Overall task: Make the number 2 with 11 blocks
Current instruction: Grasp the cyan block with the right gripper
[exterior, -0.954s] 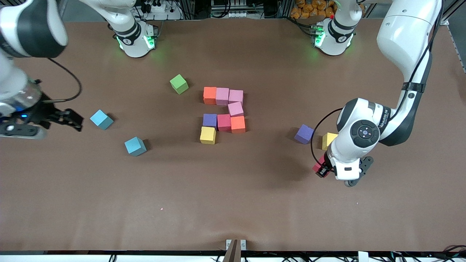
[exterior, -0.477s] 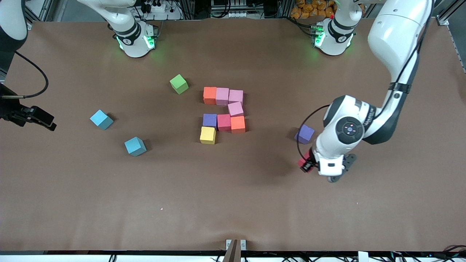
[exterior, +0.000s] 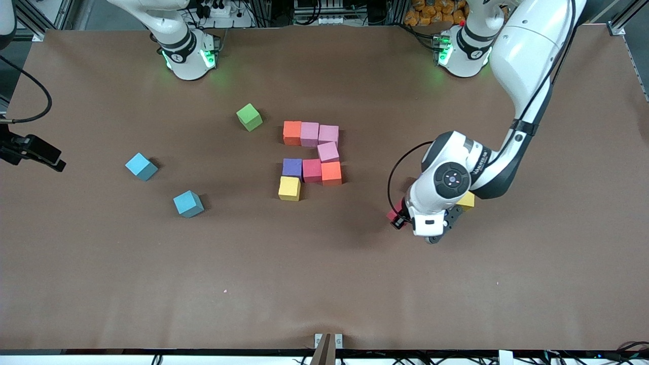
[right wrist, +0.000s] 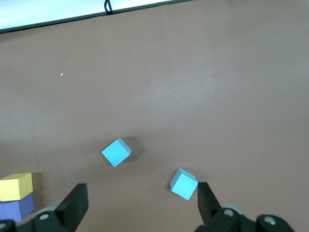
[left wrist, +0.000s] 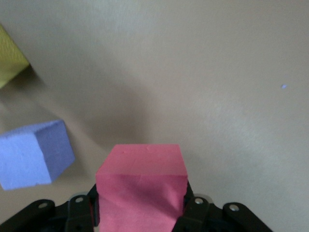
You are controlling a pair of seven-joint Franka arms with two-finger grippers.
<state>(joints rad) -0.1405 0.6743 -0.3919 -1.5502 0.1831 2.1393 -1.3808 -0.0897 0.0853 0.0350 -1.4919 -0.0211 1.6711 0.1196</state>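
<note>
**Front view: red cube carried over bare table, eight blocks laid**

Front view shows the brown table point(exterior: 324, 284) with the left arm reaching out from its base and bending down toward the end of the table it stands at. The left gripper point(exterior: 400, 219) is clenched on a red cube point(left wrist: 141, 191), held up over bare table; the left wrist view shows the cube pinched between the two fingers point(left wrist: 77, 215). Just beside the gripper on the table lie a loose purple cube point(left wrist: 31, 153) and a yellow cube point(exterior: 466, 200), the purple one hidden under the arm in the front view.

Toward the middle of the table from that gripper lies the partly built number 2 point(exterior: 312, 158): an orange and two pink cubes in a row, a pink one beneath, then purple, red and orange, and a yellow cube nearest the front camera.

The right gripper point(right wrist: 140, 205) waits at the right arm's end of the table with its fingers spread wide and nothing between them. Two light blue cubes point(exterior: 141, 166) point(exterior: 188, 204) lie apart on the table below it. A green cube point(exterior: 249, 116) sits near the digit.
</note>
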